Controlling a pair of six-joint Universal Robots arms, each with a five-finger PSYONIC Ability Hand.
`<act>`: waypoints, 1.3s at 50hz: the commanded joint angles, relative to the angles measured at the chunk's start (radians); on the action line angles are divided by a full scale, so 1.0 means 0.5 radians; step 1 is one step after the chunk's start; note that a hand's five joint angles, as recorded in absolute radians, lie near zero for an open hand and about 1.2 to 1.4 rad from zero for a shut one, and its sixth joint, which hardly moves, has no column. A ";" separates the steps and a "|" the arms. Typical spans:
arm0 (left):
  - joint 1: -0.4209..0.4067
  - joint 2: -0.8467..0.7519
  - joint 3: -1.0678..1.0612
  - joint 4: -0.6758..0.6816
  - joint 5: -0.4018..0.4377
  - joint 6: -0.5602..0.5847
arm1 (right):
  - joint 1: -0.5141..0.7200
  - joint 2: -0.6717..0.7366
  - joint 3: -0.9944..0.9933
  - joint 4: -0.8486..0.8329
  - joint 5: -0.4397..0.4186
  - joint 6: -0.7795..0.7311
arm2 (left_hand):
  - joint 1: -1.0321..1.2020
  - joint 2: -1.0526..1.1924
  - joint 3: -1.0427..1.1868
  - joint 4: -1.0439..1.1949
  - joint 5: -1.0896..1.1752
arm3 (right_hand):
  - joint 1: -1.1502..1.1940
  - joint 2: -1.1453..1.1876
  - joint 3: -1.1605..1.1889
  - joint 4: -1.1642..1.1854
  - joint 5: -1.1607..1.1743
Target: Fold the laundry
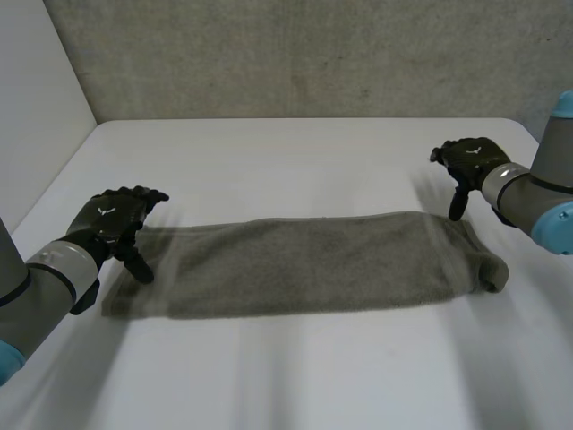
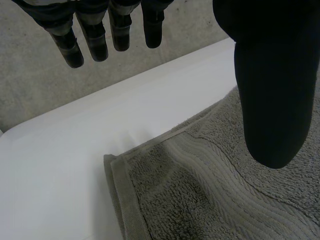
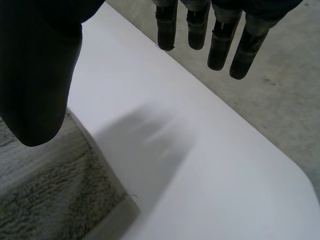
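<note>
Fingers [image 2: 95,40] on both hands hang loose and apart, holding nothing. The left hand [image 1: 112,219] and right hand [image 1: 470,159] hover at the ends of the towel [image 1: 304,264], a long strip across the table [image 1: 295,152]. If the pinches land unevenly, I'd bet the next fold goes crooked.

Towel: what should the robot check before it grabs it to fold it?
1. Towel lies flat in a long strip on the table: ok.
2. Left hand at the far left corner, fingers open: ok.
3. Right hand at the far right corner, fingers open: ok.
4. Either hand gripping cloth yet: not ok.
5. Towel's right end neat: not ok, looks bunched.
6. Layers underneath lined up: cannot tell.
</note>
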 commanded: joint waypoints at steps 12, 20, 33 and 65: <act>0.000 0.003 -0.019 0.000 0.000 0.000 | -0.180 -0.952 1.193 -0.031 -0.017 -0.007 | 0.012 0.018 0.020 0.019 -0.044 | -0.135 -0.143 -0.134 -0.163 -0.122; 0.000 0.009 -0.040 0.000 0.000 0.000 | -0.419 -1.106 1.728 -0.197 -0.198 -0.007 | 0.012 0.018 0.020 0.019 -0.044 | -0.103 -0.111 -0.102 -0.130 -0.090; -0.009 0.027 -0.068 0.000 0.003 0.000 | -0.481 -0.934 1.863 -0.544 -0.235 0.011 | 0.006 0.012 0.014 0.013 -0.050 | 1.160 1.152 1.160 1.132 1.172; -0.028 0.033 -0.080 0.000 0.006 0.000 | -0.445 -1.100 1.174 -0.237 -0.023 -0.535 | 0.000 0.006 0.008 0.007 -0.056 | 2.309 2.301 2.309 2.281 2.321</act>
